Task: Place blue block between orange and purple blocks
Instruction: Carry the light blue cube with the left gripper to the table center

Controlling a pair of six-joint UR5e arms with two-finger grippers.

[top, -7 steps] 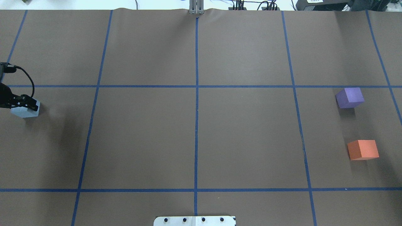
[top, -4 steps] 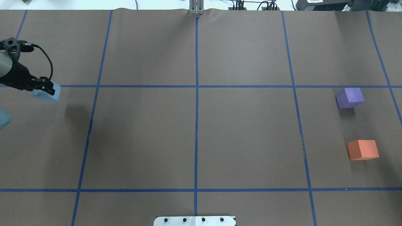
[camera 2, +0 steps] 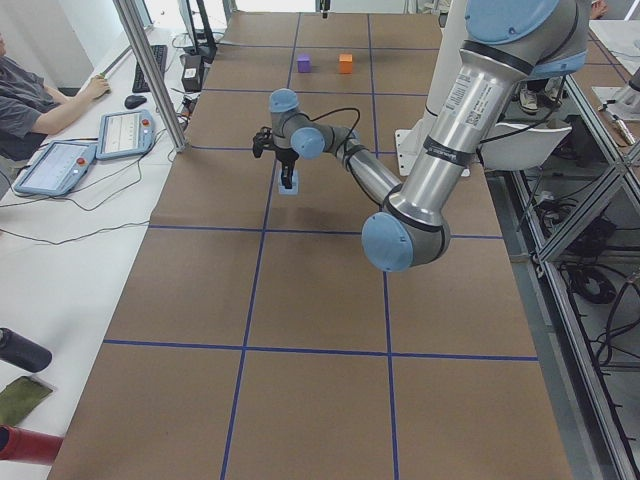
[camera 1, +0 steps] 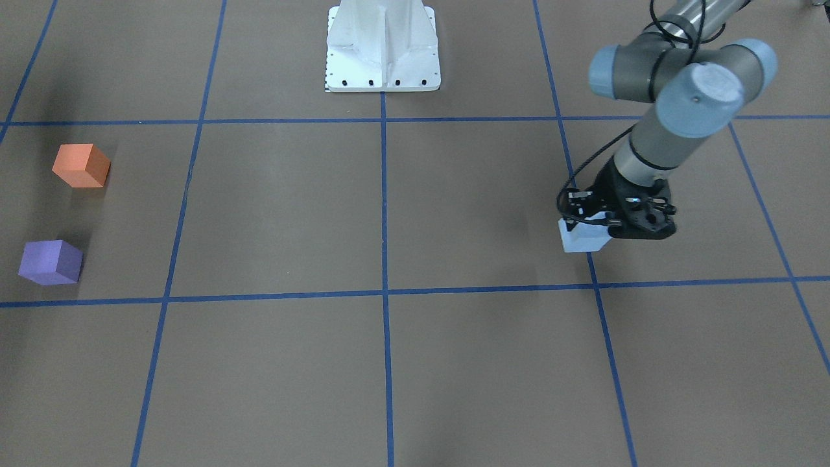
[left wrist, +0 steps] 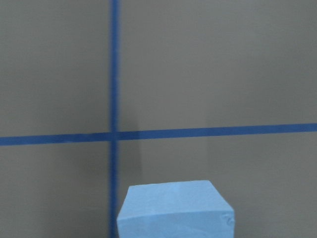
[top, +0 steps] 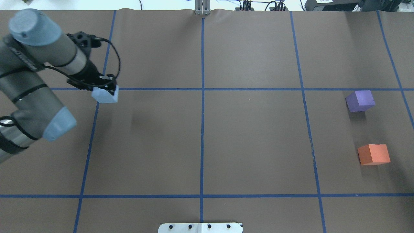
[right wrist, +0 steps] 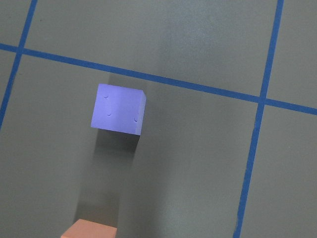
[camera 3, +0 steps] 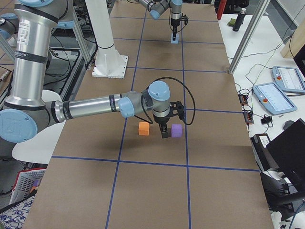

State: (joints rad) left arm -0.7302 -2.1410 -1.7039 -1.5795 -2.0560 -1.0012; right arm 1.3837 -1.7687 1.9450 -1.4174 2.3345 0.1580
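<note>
My left gripper [top: 106, 88] is shut on the pale blue block [top: 104, 96] and holds it above the table at the left, by a tape crossing. The block also shows in the front-facing view [camera 1: 582, 239] and low in the left wrist view [left wrist: 176, 210]. The purple block [top: 360, 101] and the orange block [top: 373, 154] sit apart at the far right. My right gripper [camera 3: 164, 131] shows only in the exterior right view, so I cannot tell whether it is open or shut. Its wrist view looks down on the purple block [right wrist: 118, 109] and the orange block's edge [right wrist: 89, 230].
Blue tape lines [top: 202, 129] divide the brown table cover into squares. The robot's white base plate [top: 200, 227] sits at the near edge. Tablets [camera 2: 125, 133] and a seated operator [camera 2: 40, 95] are beside the table in the exterior left view.
My left arm has lifted the blue block from the table's far left edge and carried it rightward to the first vertical tape line. The purple and orange blocks have not moved.
</note>
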